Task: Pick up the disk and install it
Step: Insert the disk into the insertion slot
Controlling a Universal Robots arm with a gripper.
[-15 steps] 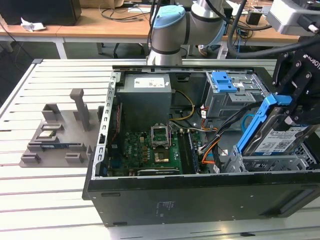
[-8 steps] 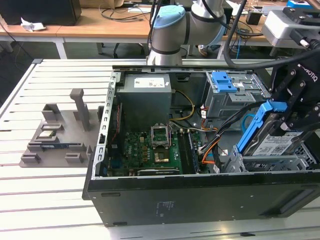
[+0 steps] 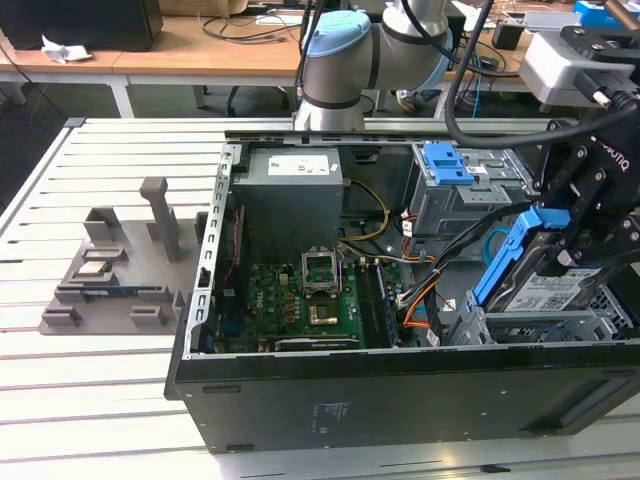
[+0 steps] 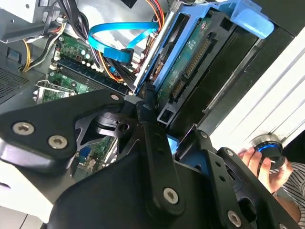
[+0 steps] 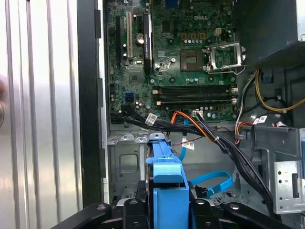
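Disk in the jaws, tilted over the drive bay!

The gripper (image 3: pixel 572 232) has its jaws clamped on the disk (image 3: pixel 545 288), blue carrier edge up, angled over the grey drive cage (image 3: pixel 540 325) at the exterior view's right of the open computer case (image 3: pixel 330 395). In the first wrist view the blue carrier (image 5: pixel 167 191) sits between the black fingers (image 5: pixel 133 210), cables (image 5: pixel 209 136) close by. Risk, as I judge it: the tilt could jam a carrier corner on the cage rail, or snag that blue data cable (image 5: pixel 214 181).
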